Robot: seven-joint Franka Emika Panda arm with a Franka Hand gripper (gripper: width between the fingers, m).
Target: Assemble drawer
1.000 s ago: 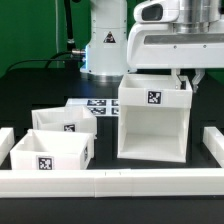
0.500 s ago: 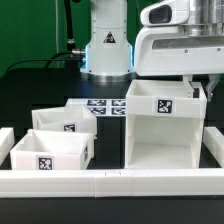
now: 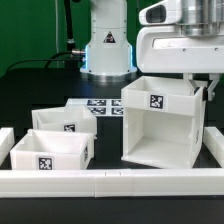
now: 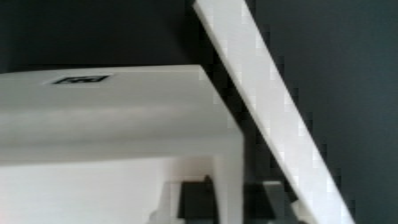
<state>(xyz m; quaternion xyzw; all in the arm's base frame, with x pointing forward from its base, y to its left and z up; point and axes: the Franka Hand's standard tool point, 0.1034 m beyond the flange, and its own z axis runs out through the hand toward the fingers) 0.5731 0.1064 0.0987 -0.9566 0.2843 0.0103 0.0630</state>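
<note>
The drawer's tall white housing [image 3: 158, 128] stands at the exterior view's right, slightly tilted, its open front toward the camera and a tag on its top front edge. My gripper [image 3: 197, 88] comes down on its upper right wall and is shut on it. In the wrist view the dark fingers [image 4: 196, 202] sit on either side of the thin white wall [image 4: 233, 190], with the gripper [image 4: 231, 204] closed around it. Two shallow white trays lie at the exterior view's left, one in front [image 3: 50, 151] and one behind it [image 3: 66, 119].
The marker board [image 3: 100, 106] lies flat behind the trays. Low white rails edge the table at the front [image 3: 110, 183], the right [image 3: 214, 148] and the left [image 3: 5, 142]. The robot base [image 3: 106, 45] stands at the back.
The housing has moved with my gripper toward the exterior view's right, away from the trays. It now sits slightly tilted instead of square.
</note>
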